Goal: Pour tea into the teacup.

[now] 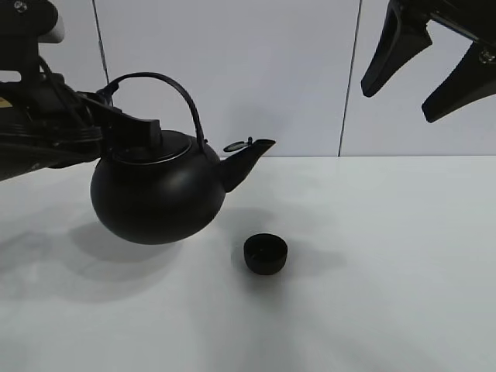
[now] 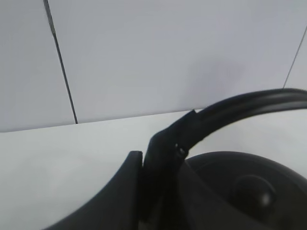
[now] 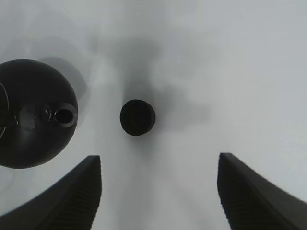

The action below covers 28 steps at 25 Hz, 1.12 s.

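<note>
Exterior high view: the teacup stands upright on the white table, roughly central in the view. It sits below the kettle spout, roughly in line with the spout tip, with clear space between the two.

1. Left gripper: the teacup is below it and to its right, well apart. The gripper is clamped on the lower end of the kettle's arched handle, next to the lid. The left wrist view shows one finger pressed against the handle just above the kettle body.
2. Left arm: it enters from the left edge, close to horizontal. The kettle appears to hang clear of the table, near level, with its spout pointing right towards the teacup side. Its shadow lies on the table below and to the left.
3. Right gripper: it hangs high at the upper right, in front of the panelled wall. The jaws are spread wide and grip nothing. The teacup is well below it and to its left.
4. Right wrist view: this camera looks down on the table. The teacup appears beyond the gap between the two spread fingers of the gripper. The kettle is beside the teacup and not touching it.
</note>
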{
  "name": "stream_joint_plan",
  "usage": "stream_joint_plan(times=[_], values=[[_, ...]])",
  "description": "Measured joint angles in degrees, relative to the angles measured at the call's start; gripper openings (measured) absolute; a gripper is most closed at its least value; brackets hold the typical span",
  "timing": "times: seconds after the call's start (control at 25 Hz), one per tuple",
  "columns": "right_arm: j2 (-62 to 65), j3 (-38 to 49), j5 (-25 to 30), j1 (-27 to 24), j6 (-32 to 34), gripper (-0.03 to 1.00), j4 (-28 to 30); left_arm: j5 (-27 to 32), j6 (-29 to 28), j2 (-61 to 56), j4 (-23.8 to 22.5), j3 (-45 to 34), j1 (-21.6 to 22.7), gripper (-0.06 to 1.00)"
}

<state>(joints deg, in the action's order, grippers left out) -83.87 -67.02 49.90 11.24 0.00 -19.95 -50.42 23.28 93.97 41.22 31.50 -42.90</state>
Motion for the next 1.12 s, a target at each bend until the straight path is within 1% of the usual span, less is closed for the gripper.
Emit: stream_joint_plan(times=[0.08, 0.16, 0.28, 0.52, 0.64, 0.76, 0.88, 1.12], values=[[0.0, 0.0, 0.0, 0.0, -0.44, 0.48, 0.0, -0.64, 1.37, 0.11, 2.22, 0.91, -0.68, 0.11], [0.0, 0.0, 0.0, 0.0, -0.55, 0.48, 0.0, -1.73, 1.51, 0.91, 2.51, 1.51, -0.75, 0.11], [0.0, 0.0, -0.12, 0.0, -0.76, 0.48, 0.0, -2.04, 1.45, 2.63, 1.33, 1.64, -0.75, 0.11], [0.0, 0.0, -0.12, 0.0, -1.33, 0.48, 0.0, -2.2, 0.73, 3.97, -3.69, 1.64, -0.75, 0.11], [0.0, 0.0, -0.13, 0.0, -1.45, 0.48, 0.0, -2.34, 2.12, 3.97, -5.37, 1.69, -0.75, 0.11], [0.0, 0.0, -0.13, 0.0, -1.52, 0.48, 0.0, -2.26, 2.88, 3.97, -5.53, 1.69, -0.75, 0.11], [0.0, 0.0, -0.13, 0.0, -1.52, 0.48, 0.0, -2.49, 4.85, 3.97, -5.53, 1.69, -0.75, 0.11], [0.0, 0.0, -0.13, 0.0, -1.52, 0.48, 0.0, -2.74, 5.28, 3.97, -5.91, -0.04, 0.04, 0.11]])
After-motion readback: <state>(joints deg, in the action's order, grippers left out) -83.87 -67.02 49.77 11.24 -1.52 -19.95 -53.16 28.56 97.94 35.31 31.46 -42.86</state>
